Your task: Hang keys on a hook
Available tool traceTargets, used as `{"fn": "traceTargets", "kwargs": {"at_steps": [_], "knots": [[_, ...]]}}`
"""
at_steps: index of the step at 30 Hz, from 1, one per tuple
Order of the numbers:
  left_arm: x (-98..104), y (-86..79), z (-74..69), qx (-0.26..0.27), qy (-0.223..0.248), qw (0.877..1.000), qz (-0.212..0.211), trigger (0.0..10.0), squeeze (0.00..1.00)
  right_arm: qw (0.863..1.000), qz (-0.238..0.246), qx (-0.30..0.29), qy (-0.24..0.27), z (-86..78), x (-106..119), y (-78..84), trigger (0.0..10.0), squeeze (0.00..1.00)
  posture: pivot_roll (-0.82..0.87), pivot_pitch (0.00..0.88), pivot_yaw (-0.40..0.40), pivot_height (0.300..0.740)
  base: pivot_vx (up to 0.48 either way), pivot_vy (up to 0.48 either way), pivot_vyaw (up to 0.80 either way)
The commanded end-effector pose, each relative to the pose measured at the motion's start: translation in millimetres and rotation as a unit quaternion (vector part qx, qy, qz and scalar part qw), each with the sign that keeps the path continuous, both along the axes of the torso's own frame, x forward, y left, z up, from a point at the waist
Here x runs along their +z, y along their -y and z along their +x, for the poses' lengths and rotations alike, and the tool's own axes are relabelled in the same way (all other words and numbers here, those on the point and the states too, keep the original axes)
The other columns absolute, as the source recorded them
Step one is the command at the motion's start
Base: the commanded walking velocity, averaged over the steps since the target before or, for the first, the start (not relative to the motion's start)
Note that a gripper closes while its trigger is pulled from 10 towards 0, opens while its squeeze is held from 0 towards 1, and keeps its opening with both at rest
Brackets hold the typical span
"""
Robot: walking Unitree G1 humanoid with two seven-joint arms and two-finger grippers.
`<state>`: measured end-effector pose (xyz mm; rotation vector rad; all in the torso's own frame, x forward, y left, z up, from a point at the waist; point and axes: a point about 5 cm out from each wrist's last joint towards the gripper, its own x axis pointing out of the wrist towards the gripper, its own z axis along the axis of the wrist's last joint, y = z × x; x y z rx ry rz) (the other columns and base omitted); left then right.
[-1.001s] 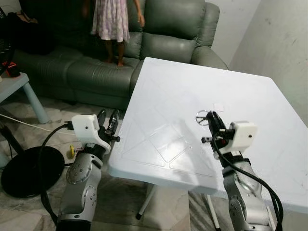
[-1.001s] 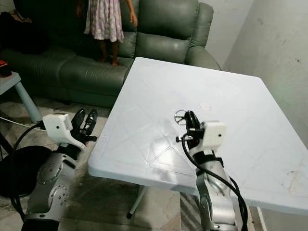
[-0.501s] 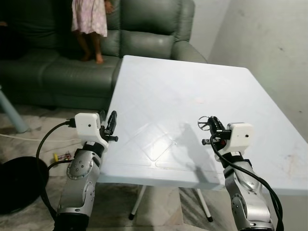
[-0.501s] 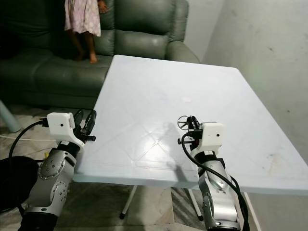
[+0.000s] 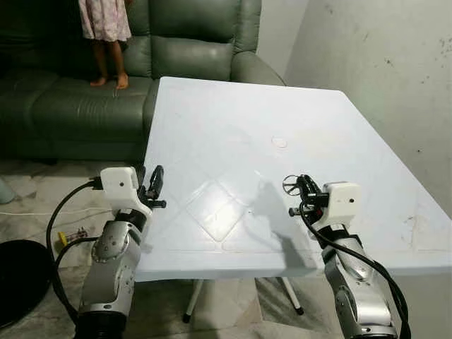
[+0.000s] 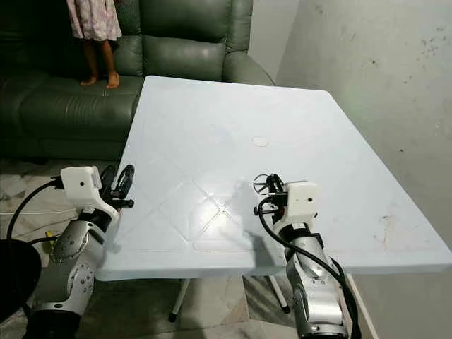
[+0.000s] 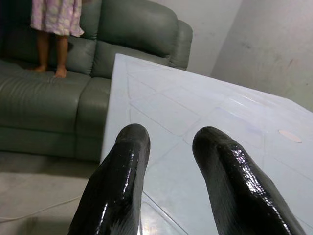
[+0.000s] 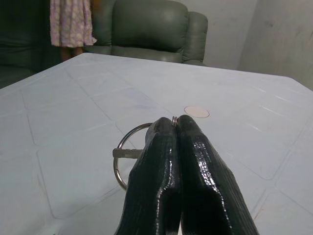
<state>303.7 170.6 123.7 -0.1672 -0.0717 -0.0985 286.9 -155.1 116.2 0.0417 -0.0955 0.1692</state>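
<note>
In the left eye view, the right hand (image 5: 302,185) is held just above the near right part of the white tabletop (image 5: 233,113), its fingers pressed together on the keys (image 5: 292,185), whose ring sticks out past the fingertips toward the left. The left hand (image 5: 151,183) is raised beside the tabletop's near left edge, with nothing in it. A small round mark (image 5: 280,142) is seen further out on the tabletop. A green sofa (image 5: 191,42) stands behind, and a person (image 5: 102,28) in a patterned dress stands on its seat. A bare wall (image 5: 381,70) runs along the right. No hook can be made out, and no containers are seen anywhere.

In the right eye view the same layout is repeated, with the ring lifted clear of the tabletop.

In the left wrist view, the two black fingers (image 7: 117,191) are shown spread apart with an empty gap between them, pointed over the tabletop's corner toward the sofa.

In the right wrist view, the fingers (image 8: 195,166) are seen shut tight, the ring pinched at the tips and a key blade hanging across it.

As to progress, the pick-up is judged done, since the keys are held off the surface. The carrying to a hook and the hanging itself are judged still to be done, and the hook must first be found.
</note>
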Motion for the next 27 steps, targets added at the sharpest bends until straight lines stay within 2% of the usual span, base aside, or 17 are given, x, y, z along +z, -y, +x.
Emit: {"fn": "traceTargets", "kwargs": {"at_steps": [1,10,20,25,27], "knots": [[4.8,3.4,1.7,-0.003,0.006,1.0,-0.004,10.0,0.0,1.0,-0.006,-0.006,-0.004,1.8,0.3,3.9,10.0,0.0,0.14,0.0,-0.106,0.74,0.0,0.0,-0.73],[5.9,0.4,2.7,0.007,0.008,1.0,-0.029,10.0,0.0,1.0,-0.009,-0.007,-0.009,1.8,-1.3,3.6,10.0,0.0,0.13,0.0,-0.105,0.74,0.0,0.0,-0.72],[5.9,-0.9,3.9,0.012,0.003,1.0,-0.028,10.0,0.0,1.0,-0.012,-0.005,-0.01,2.8,-1.8,1.7,10.0,0.0,0.14,0.0,-0.107,0.74,0.0,0.0,-0.72],[5.0,-1.8,4.6,0.017,-0.002,0.999,-0.027,10.0,0.0,1.0,-0.014,-0.003,-0.01,3.4,-2.0,1.0,10.0,0.0,0.14,0.0,-0.107,0.74,0.0,0.457,-0.73],[5.0,-1.3,4.8,0.017,0.0,1.0,-0.026,10.0,0.0,1.0,-0.014,-0.002,-0.01,3.3,-2.1,0.7,10.0,0.0,0.14,0.0,-0.108,0.74,0.0,0.0,-0.73]]}}
